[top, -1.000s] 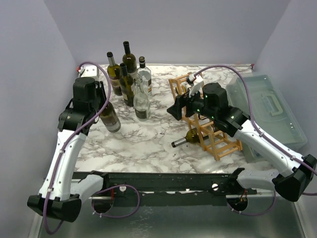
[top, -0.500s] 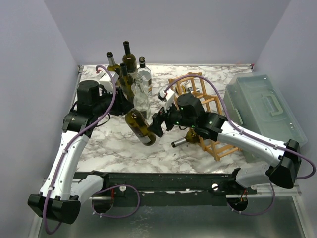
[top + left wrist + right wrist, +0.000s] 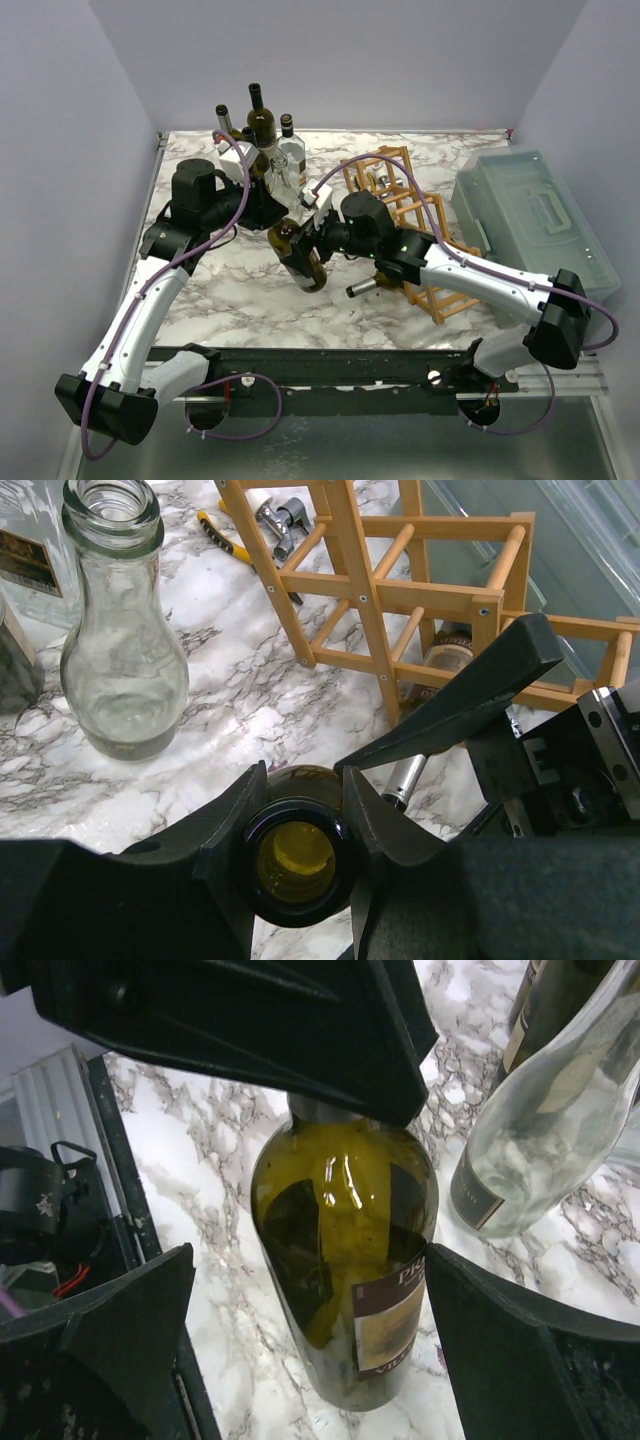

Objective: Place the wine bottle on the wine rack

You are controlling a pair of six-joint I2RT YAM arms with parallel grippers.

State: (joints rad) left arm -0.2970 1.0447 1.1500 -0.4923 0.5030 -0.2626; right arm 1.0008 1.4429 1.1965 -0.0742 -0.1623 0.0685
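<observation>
Swung in from the left, the wine bottle [image 3: 300, 262] hangs tilted over the bench [image 3: 230, 290], neck clamped by the left gripper [image 3: 298, 815]; the right gripper [image 3: 310, 1270] gapes around its body, near the wine rack [image 3: 440, 526].

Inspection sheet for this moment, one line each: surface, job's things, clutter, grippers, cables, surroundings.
Surface: marble-pattern table, no spill seen.
Job's things: green wine bottle tilted, base near the table; wooden wine rack holds another bottle lying down.
Clutter: standing bottles at back left; small tools beside the rack.
Grippers: left gripper shut on the wine bottle's neck; right gripper open on either side of its body.
Cables: purple cables loop along both arms.
Surroundings: plain walls; lidded plastic box at right.
</observation>
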